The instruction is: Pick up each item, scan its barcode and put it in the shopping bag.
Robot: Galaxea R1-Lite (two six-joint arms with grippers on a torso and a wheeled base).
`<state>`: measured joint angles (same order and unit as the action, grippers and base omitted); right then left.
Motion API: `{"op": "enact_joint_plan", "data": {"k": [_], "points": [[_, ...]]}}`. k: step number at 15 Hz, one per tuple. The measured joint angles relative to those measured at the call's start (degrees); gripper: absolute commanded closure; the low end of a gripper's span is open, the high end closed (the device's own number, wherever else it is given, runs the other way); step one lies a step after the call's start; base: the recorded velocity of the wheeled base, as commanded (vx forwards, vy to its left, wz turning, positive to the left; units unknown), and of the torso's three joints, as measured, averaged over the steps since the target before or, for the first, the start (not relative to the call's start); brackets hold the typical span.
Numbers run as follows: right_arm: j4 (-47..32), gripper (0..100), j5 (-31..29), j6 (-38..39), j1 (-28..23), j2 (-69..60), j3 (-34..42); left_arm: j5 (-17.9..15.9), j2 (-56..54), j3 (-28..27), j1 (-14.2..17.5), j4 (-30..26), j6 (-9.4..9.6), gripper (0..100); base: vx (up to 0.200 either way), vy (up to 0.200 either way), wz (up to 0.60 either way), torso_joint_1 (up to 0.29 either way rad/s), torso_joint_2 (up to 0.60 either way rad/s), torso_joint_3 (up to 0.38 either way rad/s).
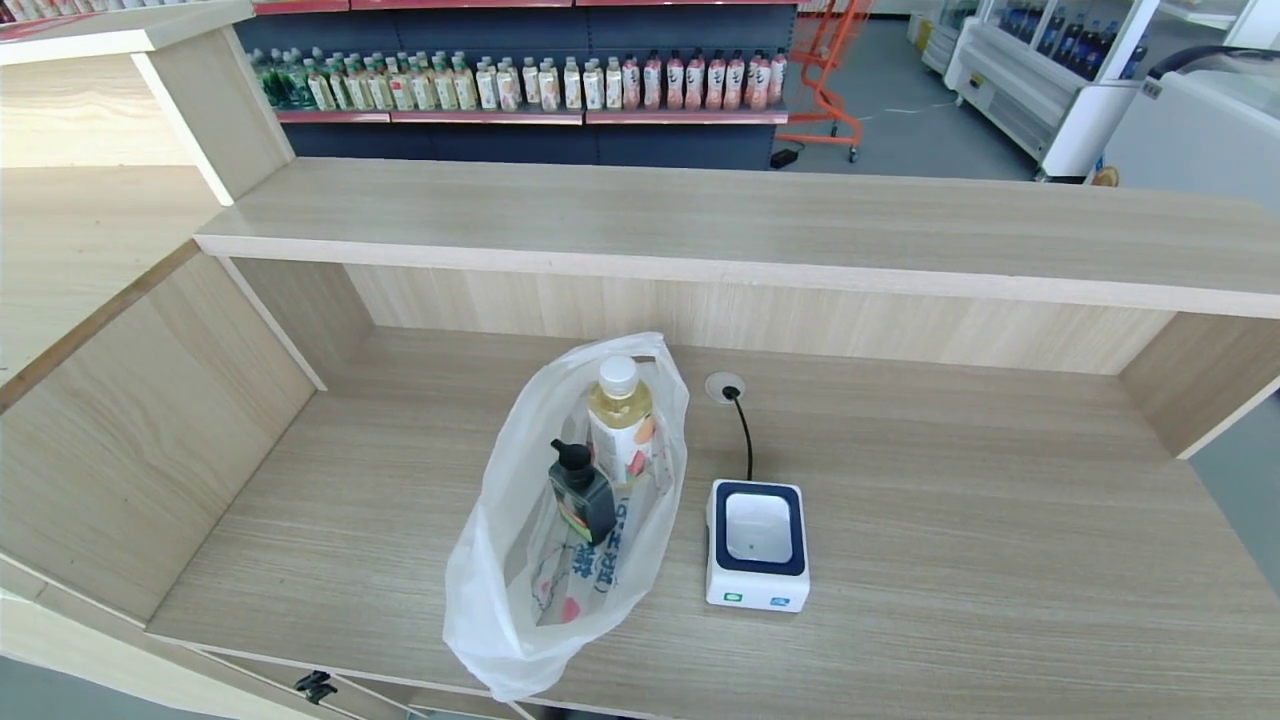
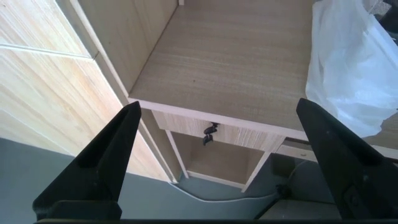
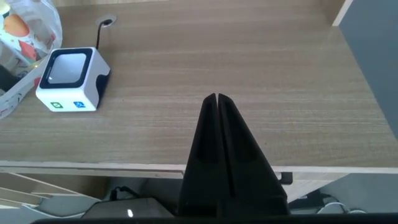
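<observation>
A translucent white shopping bag [image 1: 500, 600] lies open on the wooden counter [image 1: 950, 520], holding a tea bottle [image 1: 620, 420] with a white cap and a dark pump bottle [image 1: 582, 492]. Just right of the bag sits the white barcode scanner [image 1: 757, 545] with a dark blue window frame; its black cable [image 1: 745, 435] runs to a grommet behind it. My left gripper [image 2: 217, 134] hangs open off the counter's front left corner, with the bag [image 2: 348, 68] beyond one finger. My right gripper [image 3: 217, 98] is shut on nothing above the counter's front edge, right of the scanner [image 3: 68, 78].
A raised wooden ledge [image 1: 740, 225] runs across the back of the counter, with side panels [image 1: 130, 440] at both ends. A small key [image 2: 209, 132] sticks out of the drawer under the counter's front. Store shelves with bottles [image 1: 520, 85] stand behind.
</observation>
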<state>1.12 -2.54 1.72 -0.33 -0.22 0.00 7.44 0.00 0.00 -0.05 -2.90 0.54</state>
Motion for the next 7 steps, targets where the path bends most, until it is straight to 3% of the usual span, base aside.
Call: {"op": "enact_joint_plan", "data": {"k": [7], "points": [[0.0, 100, 0.0, -0.1, 0.0, 0.0, 0.0, 0.0, 0.0, 0.0, 0.0, 0.0, -0.07, 0, 0.000, 0.000, 0.00, 0.000, 0.00, 0.000]]}}
